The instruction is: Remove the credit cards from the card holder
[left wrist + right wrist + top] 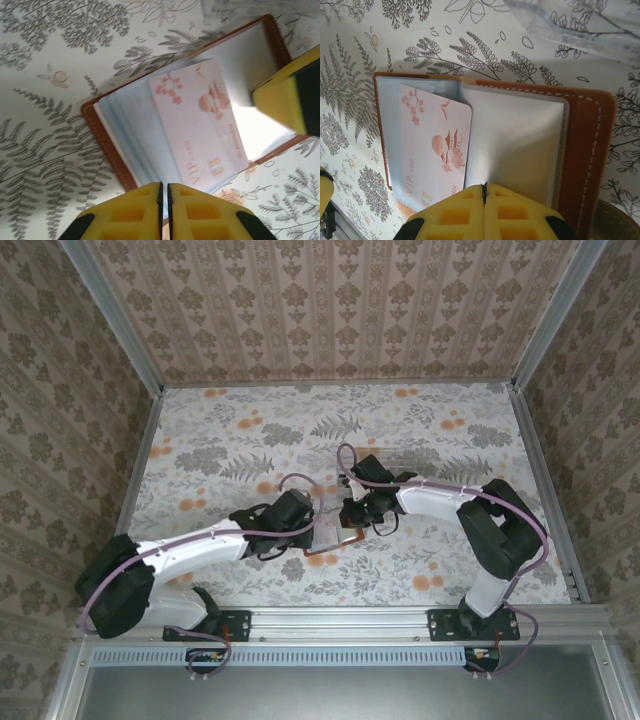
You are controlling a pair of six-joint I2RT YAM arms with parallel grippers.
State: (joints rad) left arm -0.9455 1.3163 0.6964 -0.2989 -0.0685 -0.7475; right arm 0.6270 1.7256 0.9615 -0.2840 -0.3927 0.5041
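Card holder lay open on counter, pink card seemingly half out, not yet removed; left tool closing, empty; right tool closed, seemingly on the card holder

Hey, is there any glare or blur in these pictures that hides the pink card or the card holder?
Left wrist: glare whitens the card holder's sleeve beside the pink card, whose print is readable; the left tool is soft. Right wrist: even light, card sharp, clear tray blurred. Top external: both too small to read.
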